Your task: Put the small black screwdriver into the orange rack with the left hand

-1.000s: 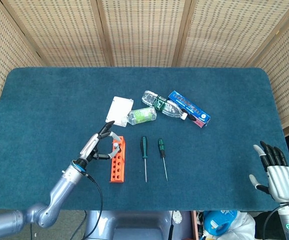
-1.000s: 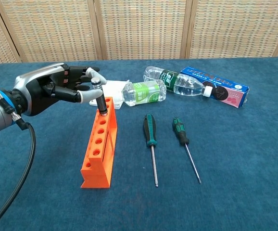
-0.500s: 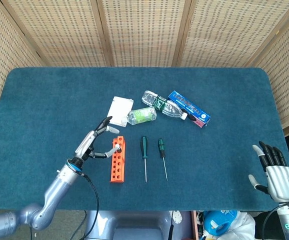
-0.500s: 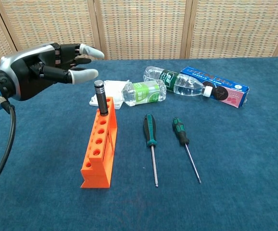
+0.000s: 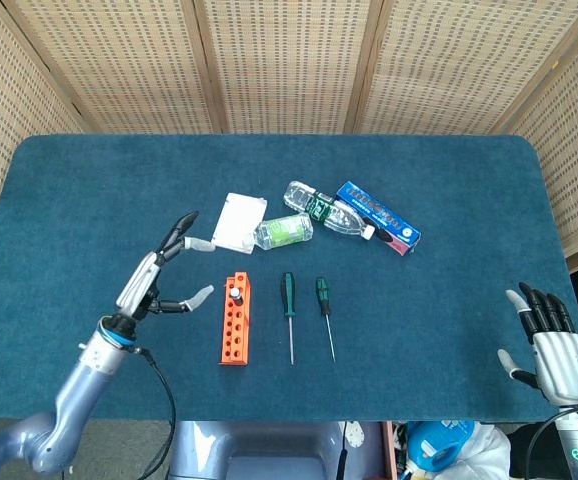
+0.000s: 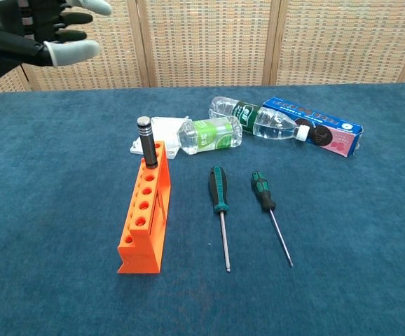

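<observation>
The small black screwdriver [image 6: 146,142] stands upright in the far hole of the orange rack [image 6: 146,219], its ribbed handle sticking up; from the head view it shows as a pale dot [image 5: 236,295] at the rack's far end [image 5: 235,320]. My left hand [image 5: 159,277] hangs to the left of the rack, apart from it, fingers spread and empty; the chest view shows it at the top left corner [image 6: 31,33]. My right hand [image 5: 551,345] rests open at the table's near right edge.
Two green-handled screwdrivers [image 6: 220,208] [image 6: 268,211] lie right of the rack. Behind them lie two plastic bottles [image 6: 208,134] [image 6: 258,120], a blue box [image 6: 321,133] and a white packet [image 6: 155,136].
My left hand let go of the black screwdriver, which stays standing in the rack. The hand opened and drew back up and to the left.
</observation>
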### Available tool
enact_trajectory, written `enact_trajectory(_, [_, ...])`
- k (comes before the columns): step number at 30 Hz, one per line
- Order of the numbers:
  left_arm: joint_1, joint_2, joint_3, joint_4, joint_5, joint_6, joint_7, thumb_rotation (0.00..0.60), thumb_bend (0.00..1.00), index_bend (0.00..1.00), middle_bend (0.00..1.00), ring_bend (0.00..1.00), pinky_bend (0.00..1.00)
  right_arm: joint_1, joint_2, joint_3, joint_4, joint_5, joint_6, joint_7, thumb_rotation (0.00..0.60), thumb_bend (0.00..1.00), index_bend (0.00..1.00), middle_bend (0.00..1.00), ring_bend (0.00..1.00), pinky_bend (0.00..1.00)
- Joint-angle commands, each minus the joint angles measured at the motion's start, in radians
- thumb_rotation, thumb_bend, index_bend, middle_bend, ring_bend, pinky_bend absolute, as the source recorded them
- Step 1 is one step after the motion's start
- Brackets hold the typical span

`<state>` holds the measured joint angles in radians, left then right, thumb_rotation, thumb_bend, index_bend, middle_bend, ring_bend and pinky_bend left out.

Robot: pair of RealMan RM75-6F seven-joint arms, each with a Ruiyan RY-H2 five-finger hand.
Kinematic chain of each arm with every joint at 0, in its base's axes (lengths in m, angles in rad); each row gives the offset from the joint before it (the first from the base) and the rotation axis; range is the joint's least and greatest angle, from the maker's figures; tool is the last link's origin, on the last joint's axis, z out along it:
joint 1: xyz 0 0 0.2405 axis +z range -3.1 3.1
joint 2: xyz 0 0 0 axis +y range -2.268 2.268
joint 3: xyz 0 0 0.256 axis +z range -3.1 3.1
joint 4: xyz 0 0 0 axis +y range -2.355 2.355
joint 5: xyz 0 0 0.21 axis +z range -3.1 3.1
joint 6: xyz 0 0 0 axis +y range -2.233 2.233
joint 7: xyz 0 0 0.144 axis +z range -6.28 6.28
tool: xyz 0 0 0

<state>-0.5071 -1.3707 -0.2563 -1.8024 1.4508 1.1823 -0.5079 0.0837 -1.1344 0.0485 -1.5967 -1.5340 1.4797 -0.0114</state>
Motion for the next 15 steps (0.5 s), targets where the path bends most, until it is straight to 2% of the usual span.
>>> enact_trajectory(1, [0.053,0.051,0.052,0.036,0.078,0.077,0.139,0.600,0.31,0.28,0.00,0.00,0.00,0.000,-0.001,0.000,0.000,-0.002,0.001,-0.003,0.600,0.28,0.06,0.00,0.00,0.00])
enact_trajectory(7, [0.156,0.104,0.149,0.114,0.128,0.181,0.504,0.600,0.28,0.24,0.00,0.00,0.00,0.000,-0.008,-0.002,0.001,-0.013,0.008,-0.024,0.600,0.28,0.06,0.00,0.00,0.00])
enact_trajectory(15, [0.302,0.126,0.237,0.139,0.057,0.284,0.788,0.600,0.25,0.19,0.00,0.00,0.00,0.000,-0.021,-0.003,0.004,-0.022,0.016,-0.059,0.600,0.28,0.06,0.00,0.00,0.00])
